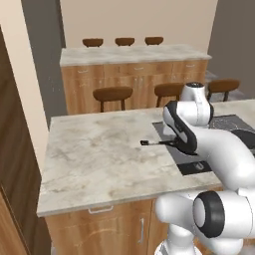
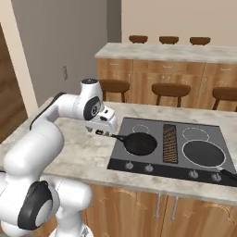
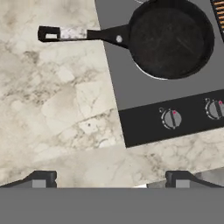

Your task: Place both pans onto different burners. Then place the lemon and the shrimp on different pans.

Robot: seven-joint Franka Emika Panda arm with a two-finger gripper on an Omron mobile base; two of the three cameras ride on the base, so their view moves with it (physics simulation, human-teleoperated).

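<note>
Your gripper (image 3: 111, 177) stands wide open with nothing between its fingertips (image 3: 41, 178), hovering over the marble counter (image 1: 99, 149) just off the near-left corner of the cooktop (image 2: 152, 163).

Both pans are already on burners, as far as these views show. The smaller pan (image 2: 139, 143) sits on the near-left burner, and its handle (image 3: 83, 34) runs straight out to the left, past the cooktop's edge and over the counter. The wider pan (image 2: 204, 154) sits on the near-right burner ring, on the other side of the brown grille (image 2: 170, 143). So the step in hand looks like going for the food next, and neither the lemon nor the shrimp can be made out from here; you will have to find them before you commit.

The relation that matters now is this. In the hand view the smaller pan lies ahead of the jaws and to one side, its handle lying roughly parallel to the line that joins the two fingertips. From the right base view the hand only appears to overlap the handle's outer end. If you go down here, you meet bare counter, clear of that handle.

The knobs (image 3: 170, 118) along the near edge sit between you and the pan.
</note>
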